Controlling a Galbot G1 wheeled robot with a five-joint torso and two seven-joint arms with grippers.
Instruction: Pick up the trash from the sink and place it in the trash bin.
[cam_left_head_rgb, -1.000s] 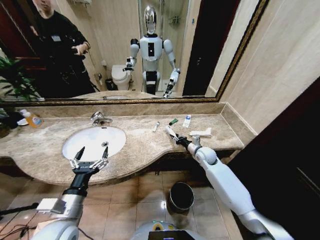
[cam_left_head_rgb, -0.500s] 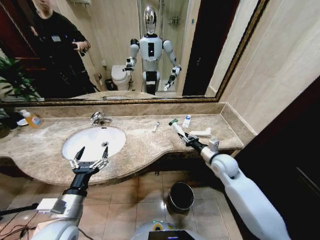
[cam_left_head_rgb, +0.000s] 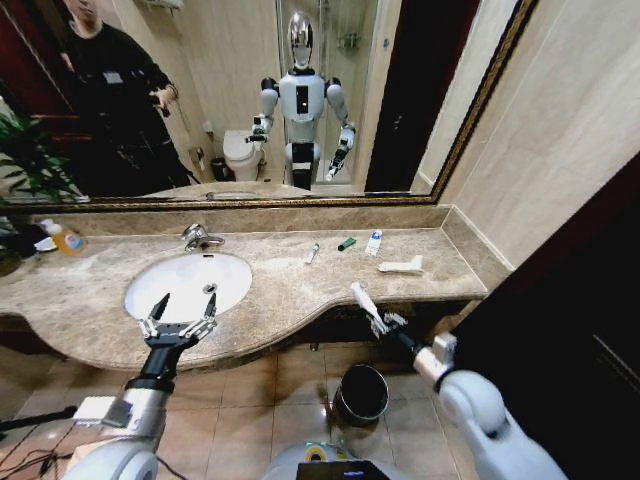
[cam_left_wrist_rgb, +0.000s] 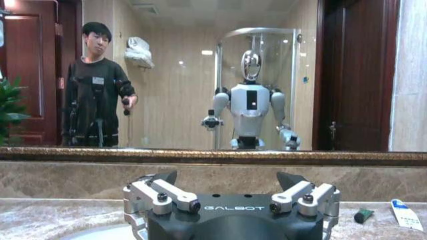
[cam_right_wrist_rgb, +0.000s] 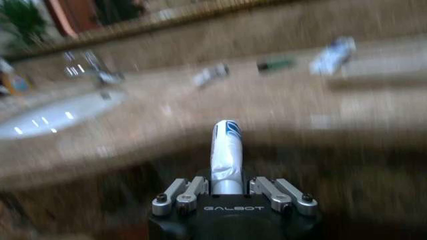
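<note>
My right gripper (cam_left_head_rgb: 376, 319) is shut on a white tube (cam_left_head_rgb: 360, 298) of trash, held just off the vanity's front edge, above and slightly right of the black trash bin (cam_left_head_rgb: 362, 393) on the floor. The right wrist view shows the same tube (cam_right_wrist_rgb: 227, 152) upright between the fingers (cam_right_wrist_rgb: 190, 192). On the counter right of the white sink (cam_left_head_rgb: 188, 282) lie a small white tube (cam_left_head_rgb: 312, 253), a green piece (cam_left_head_rgb: 346, 243), another white tube (cam_left_head_rgb: 373, 242) and a flat white carton (cam_left_head_rgb: 402, 266). My left gripper (cam_left_head_rgb: 182, 313) hangs open over the sink's front rim.
A chrome tap (cam_left_head_rgb: 198, 237) stands behind the basin and an orange-labelled bottle (cam_left_head_rgb: 62, 237) sits at the counter's far left. A mirror runs along the back wall. A dark wooden panel (cam_left_head_rgb: 560, 330) closes off the right side. Tiled floor surrounds the bin.
My right arm has drawn back from the counter toward me with the white tube in its grip, now past the front edge. The left arm has stayed still.
</note>
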